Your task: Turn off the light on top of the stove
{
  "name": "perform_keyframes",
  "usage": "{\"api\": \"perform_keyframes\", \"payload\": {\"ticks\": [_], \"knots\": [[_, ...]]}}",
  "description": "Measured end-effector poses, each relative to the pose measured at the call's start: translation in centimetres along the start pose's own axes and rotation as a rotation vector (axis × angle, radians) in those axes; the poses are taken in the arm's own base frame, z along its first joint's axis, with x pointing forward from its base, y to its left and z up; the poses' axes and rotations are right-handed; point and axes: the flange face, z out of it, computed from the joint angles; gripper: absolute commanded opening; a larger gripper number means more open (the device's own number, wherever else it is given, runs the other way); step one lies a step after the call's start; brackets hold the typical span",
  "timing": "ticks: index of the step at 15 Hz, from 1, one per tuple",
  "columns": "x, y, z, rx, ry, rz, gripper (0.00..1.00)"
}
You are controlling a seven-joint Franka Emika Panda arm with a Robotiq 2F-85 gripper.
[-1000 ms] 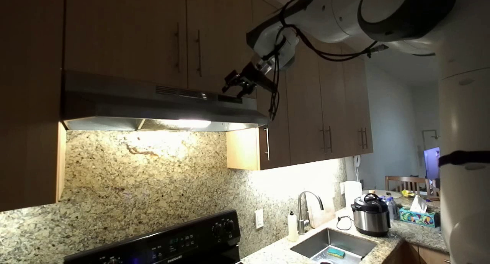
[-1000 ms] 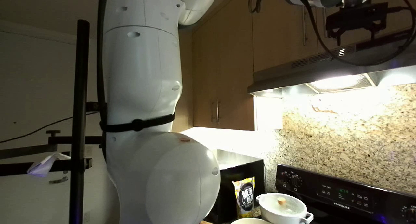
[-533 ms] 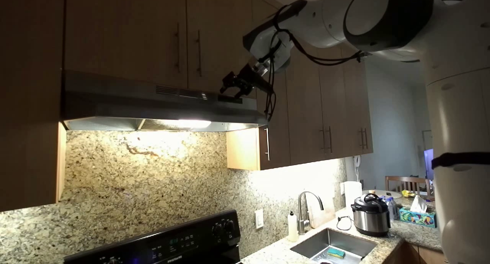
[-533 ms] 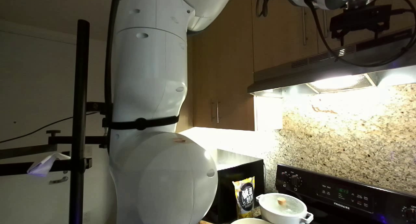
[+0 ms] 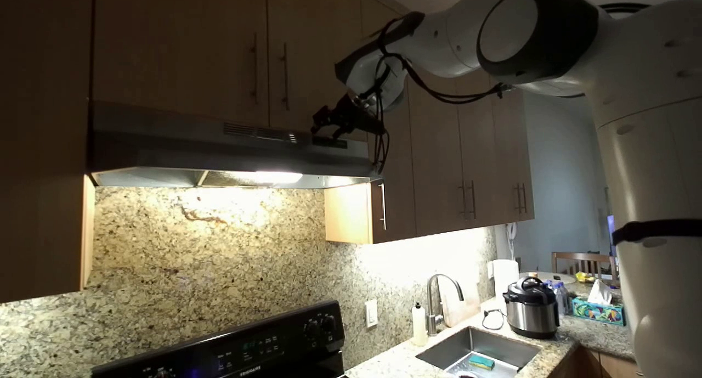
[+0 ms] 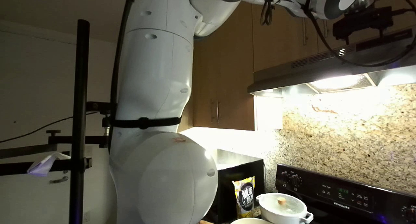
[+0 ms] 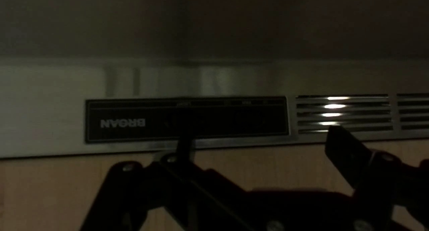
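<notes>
In an exterior view the light (image 5: pixel 278 177) glows white beneath the grey range hood (image 5: pixel 230 154), at nine o'clock from the centre of the frame, with the stove (image 5: pixel 219 356) at seven. The hand (image 5: pixel 325 132) hangs at eleven o'clock, just above the hood's dark control strip (image 5: pixel 330 142), on the end of the white arm (image 5: pixel 655 164), whose bulk fills three o'clock. On the counter (image 5: pixel 598 342) at four stands a pressure cooker (image 5: pixel 531 312) near a tissue box (image 5: pixel 598 311); at five the sink (image 5: pixel 505 349) holds a sponge (image 5: pixel 481 362). In an exterior view a white lidded pot (image 6: pixel 282 214) stands at five o'clock, just beside a snack bag (image 6: pixel 245 191); the light shows at nearly three, the stove at four, the hand at two. In the wrist view the hand is spread: its two fingers (image 7: pixel 185 152) stand well apart, one at seven o'clock, its tip overlapping the lower edge of the control strip, the other between three and four, in front of the vent slots (image 7: pixel 368 114). The strip's BROAN lettering (image 7: pixel 122 123) reads upside down at nine. Whether a finger touches the hood, I cannot tell.
</notes>
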Motion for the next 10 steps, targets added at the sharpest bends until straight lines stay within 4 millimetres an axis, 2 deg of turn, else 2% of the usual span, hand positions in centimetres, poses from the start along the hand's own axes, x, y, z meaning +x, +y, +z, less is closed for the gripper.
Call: {"api": "perform_keyframes", "payload": {"ticks": [5,10], "knots": [[-0.1,-2.6,1.2,-0.056,0.031,-0.093,1.00],[-1.6,-2.7,1.1,-0.168,0.041,-0.088,1.00]]}}
